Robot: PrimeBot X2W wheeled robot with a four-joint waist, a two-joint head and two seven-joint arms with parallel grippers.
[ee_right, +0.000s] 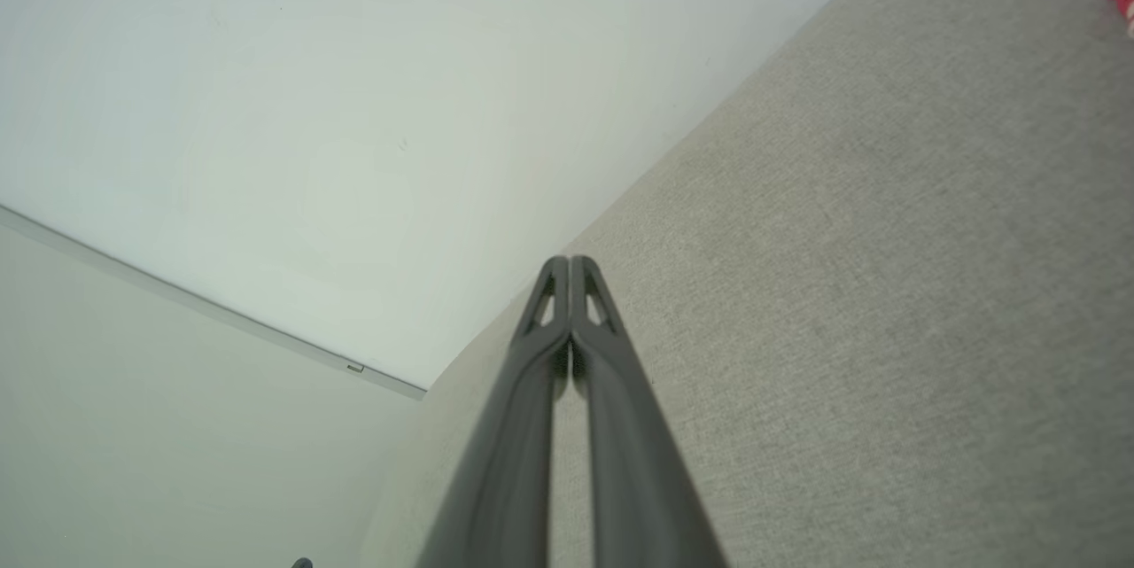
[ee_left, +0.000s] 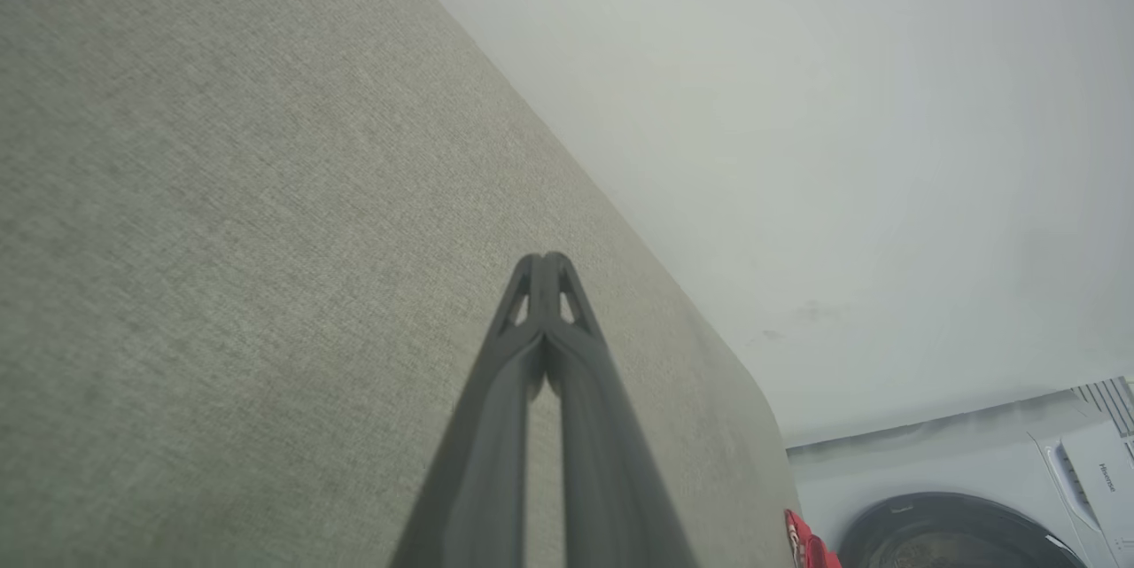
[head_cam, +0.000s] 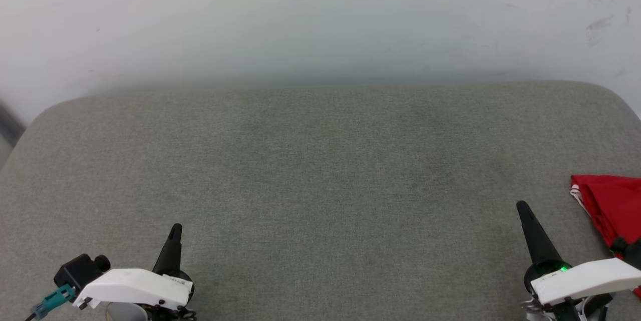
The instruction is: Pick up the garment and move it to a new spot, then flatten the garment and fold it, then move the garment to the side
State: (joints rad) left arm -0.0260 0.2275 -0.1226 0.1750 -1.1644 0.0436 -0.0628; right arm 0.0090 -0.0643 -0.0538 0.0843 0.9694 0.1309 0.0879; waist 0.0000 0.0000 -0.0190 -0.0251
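We log padded surface [head_cam: 320, 171]: woven grey cloth, matt, slightly rough | garment [head_cam: 608, 206]: red cloth, smooth | left gripper [head_cam: 175, 232], right gripper [head_cam: 523, 208]: dark matt plastic | housings [head_cam: 586, 278]: smooth white plastic | wall [head_cam: 320, 20]: smooth, matt, scuffed

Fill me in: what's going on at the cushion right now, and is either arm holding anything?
Nothing is being handled at this moment. The left gripper and the right gripper sit at the near edge of the grey padded surface, both with jaws pressed together and empty. The garment lies off at the surface's right side, partly cut off by the head view, just beyond the right gripper's tips.
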